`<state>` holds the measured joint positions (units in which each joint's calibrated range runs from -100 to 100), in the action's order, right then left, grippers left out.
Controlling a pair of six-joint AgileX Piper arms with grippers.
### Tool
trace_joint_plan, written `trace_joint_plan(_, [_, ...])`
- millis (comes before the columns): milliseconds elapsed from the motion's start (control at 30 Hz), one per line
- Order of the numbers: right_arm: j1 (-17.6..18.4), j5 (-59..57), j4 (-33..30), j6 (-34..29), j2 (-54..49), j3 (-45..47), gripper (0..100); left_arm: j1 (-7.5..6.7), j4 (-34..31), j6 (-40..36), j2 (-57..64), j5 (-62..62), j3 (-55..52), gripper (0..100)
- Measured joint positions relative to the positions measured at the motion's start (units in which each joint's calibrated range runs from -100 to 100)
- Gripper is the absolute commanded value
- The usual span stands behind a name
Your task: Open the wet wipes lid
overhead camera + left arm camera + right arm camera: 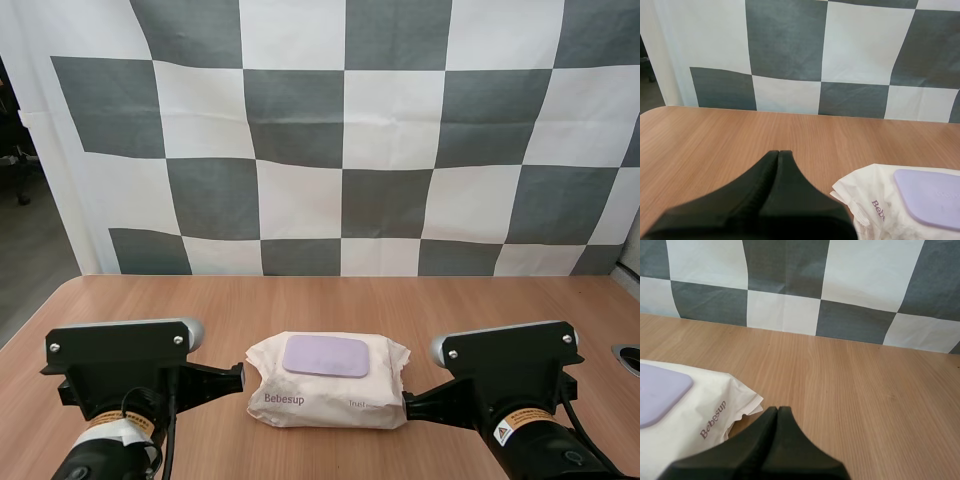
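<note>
Left arm (pixel 98 455): black, rounded casing; white band with orange print around it.
Left plate (pixel 120 350): flat, black, angular; two silver screws on its face.
Right arm (pixel 552 450): black casing; white sticker with a warning triangle, orange strip above it.
Right plate (pixel 510 352): flat, black; two silver screws.
Left end effector (pixel 778 151): two matte black fingers, together forming one broad wedge with a thin seam.
Right end effector (pixel 777 408): same black wedge, thin seam down the middle.

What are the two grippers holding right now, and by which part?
Nothing. The left gripper and right gripper are both shut empty, one on each side of the pack of wet wipes, whose purple lid lies closed.
</note>
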<state>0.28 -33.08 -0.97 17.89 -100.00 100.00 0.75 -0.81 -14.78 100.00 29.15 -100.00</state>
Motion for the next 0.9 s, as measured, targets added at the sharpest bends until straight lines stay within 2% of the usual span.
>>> trace_joint_plan(900, [0.0,0.0,0.1,0.1,0.0,0.0,0,0.00,0.3,-0.2,0.0,0.6,0.0,0])
